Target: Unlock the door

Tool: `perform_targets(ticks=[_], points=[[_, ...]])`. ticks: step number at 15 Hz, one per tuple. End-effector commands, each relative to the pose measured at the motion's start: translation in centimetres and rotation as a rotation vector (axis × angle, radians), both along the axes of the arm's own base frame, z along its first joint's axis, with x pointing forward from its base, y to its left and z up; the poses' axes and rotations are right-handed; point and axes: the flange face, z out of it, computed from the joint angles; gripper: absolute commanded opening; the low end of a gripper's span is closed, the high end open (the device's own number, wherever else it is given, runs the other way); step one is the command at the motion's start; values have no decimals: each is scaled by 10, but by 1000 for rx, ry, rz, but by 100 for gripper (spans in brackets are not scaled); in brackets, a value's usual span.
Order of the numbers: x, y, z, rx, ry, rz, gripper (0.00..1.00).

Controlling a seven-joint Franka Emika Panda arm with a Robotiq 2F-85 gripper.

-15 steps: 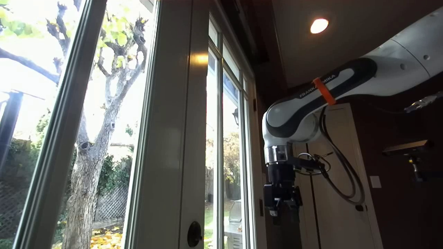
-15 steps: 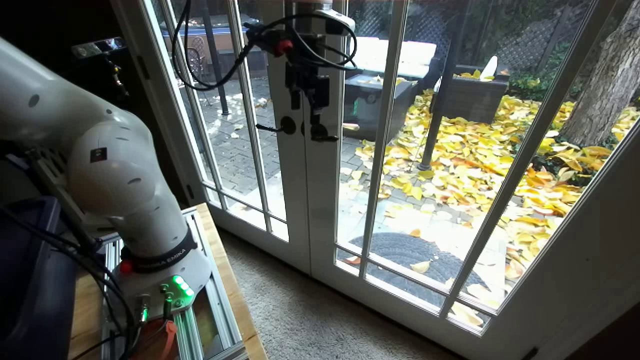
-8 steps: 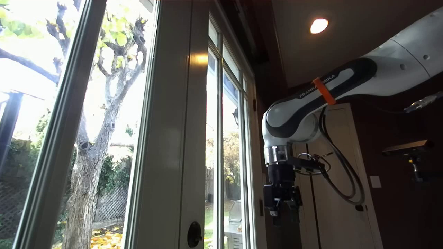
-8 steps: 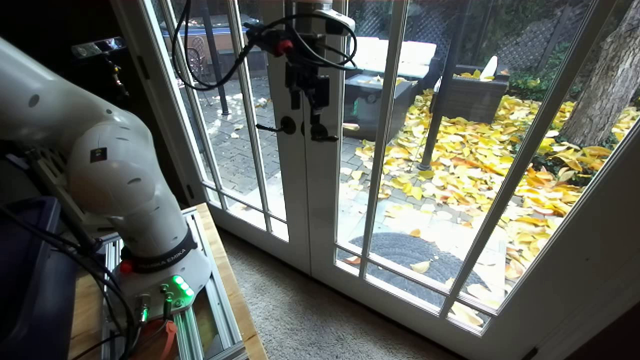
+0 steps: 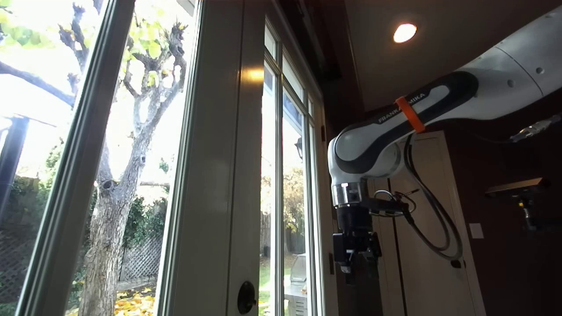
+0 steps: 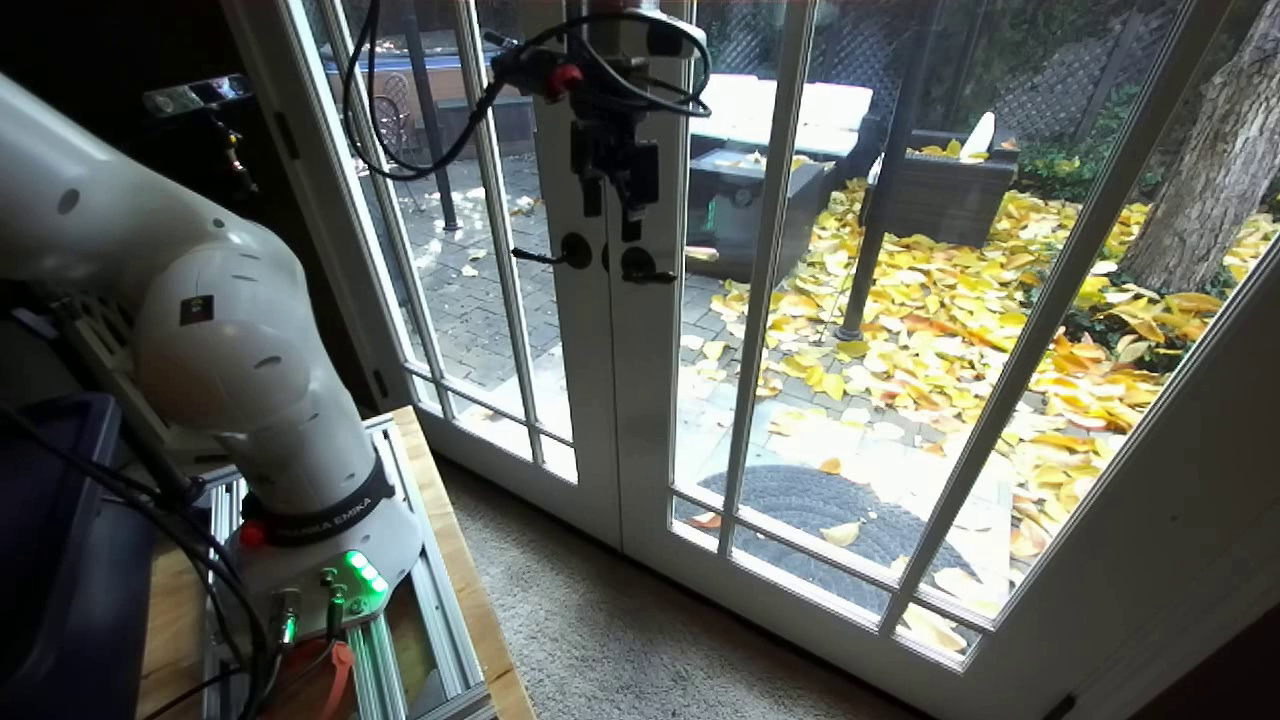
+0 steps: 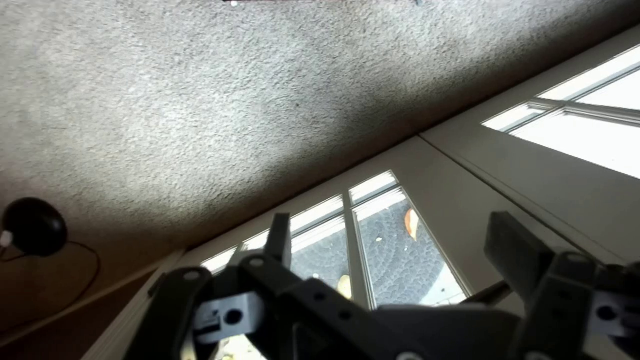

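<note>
The door point(image 5: 215, 145) has cream-white framing and glass panes; its wide upright also shows in an exterior view point(image 6: 645, 400) and in the wrist view point(image 7: 440, 195). A dark round lock point(image 5: 247, 297) with a small knob sits on the upright in an exterior view. My gripper point(image 5: 361, 274) hangs pointing down on the room side, apart from the upright in that view. It also shows in an exterior view point(image 6: 612, 220), where it appears just above the dark door handle point(image 6: 640, 268). In the wrist view the gripper point(image 7: 400, 242) is open with nothing between its fingers.
Another lever handle point(image 6: 570, 250) is on the neighbouring door leaf. Cables point(image 6: 440, 165) loop from the wrist. Carpet point(image 7: 200, 115) lies below. The robot base point(image 6: 320, 560) stands on a wooden table at the left, with a dark bin point(image 6: 60, 540) beside it.
In the last half second my gripper and wrist have moved a little upward. The gripper stays open and the door has not moved.
</note>
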Motion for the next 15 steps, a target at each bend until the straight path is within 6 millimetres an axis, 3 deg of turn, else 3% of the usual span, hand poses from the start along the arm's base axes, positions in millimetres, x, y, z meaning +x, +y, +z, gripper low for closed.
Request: perform_targets(ticks=[1, 4, 7, 9, 12, 13, 15], points=[[20, 55, 32, -187, 6, 39, 100], [35, 118, 52, -332, -39, 103, 100], [37, 168, 48, -494, -105, 118, 100], [30, 178, 37, -604, -115, 179, 100], [20, 169, 29, -708, -123, 303, 100], [25, 176, 30, -642, -113, 232, 100], [24, 173, 27, -677, -110, 266, 100]])
